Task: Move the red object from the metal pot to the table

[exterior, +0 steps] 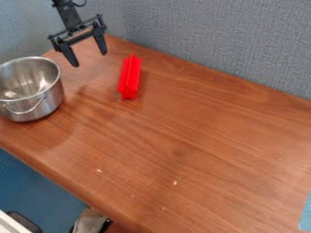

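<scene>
The red object (129, 75), a bright elongated bar, lies flat on the wooden table (183, 136), to the right of the metal pot (29, 86). The shiny pot stands at the left edge and its inside looks empty. My gripper (84, 48) hangs open above the table's back left, between the pot and the red bar, its two dark fingers spread and pointing down. Nothing is between the fingers. It touches neither the pot nor the bar.
A blue-grey textured wall runs behind the table. The table's front edge falls away at the lower left, where a light-coloured object (87, 222) shows below it.
</scene>
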Available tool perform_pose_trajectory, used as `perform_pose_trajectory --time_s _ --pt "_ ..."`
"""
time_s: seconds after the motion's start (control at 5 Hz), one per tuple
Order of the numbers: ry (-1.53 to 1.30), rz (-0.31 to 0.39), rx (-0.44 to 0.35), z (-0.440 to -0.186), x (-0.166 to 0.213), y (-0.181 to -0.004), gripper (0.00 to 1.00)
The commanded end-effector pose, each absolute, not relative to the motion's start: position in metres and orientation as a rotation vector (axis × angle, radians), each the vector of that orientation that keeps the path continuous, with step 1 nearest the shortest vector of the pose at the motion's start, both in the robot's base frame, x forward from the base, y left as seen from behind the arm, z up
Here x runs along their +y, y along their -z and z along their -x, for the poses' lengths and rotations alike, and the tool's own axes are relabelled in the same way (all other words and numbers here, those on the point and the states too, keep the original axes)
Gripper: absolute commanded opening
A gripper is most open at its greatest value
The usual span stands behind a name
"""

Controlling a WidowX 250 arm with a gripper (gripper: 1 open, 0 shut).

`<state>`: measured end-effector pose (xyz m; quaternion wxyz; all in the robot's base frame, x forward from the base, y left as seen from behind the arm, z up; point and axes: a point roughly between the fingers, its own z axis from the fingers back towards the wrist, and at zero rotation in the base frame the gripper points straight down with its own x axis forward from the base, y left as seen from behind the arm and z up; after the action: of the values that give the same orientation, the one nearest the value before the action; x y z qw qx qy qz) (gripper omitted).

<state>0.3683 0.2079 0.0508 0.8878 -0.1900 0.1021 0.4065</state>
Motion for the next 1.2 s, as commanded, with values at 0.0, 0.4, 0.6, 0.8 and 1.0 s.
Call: perform_pose_trajectory --time_s 0.0,0.4,0.6,0.8,1.0 --pt "-0.878 0.387 0.032 -0.365 0.221 -0.1 1.0" --pt "-0.967 0.402 -0.023 -0.364 0.232 -0.081 0.0" --pt "-0.936 0.42 -0.041 -0.375 0.225 -0.091 1.0" --pt "-0.909 0.433 -0.051 -0.385 0.217 -0.097 1.0" --pt "-0.829 0.434 -0.075 -0.387 0.201 -0.116 1.0"
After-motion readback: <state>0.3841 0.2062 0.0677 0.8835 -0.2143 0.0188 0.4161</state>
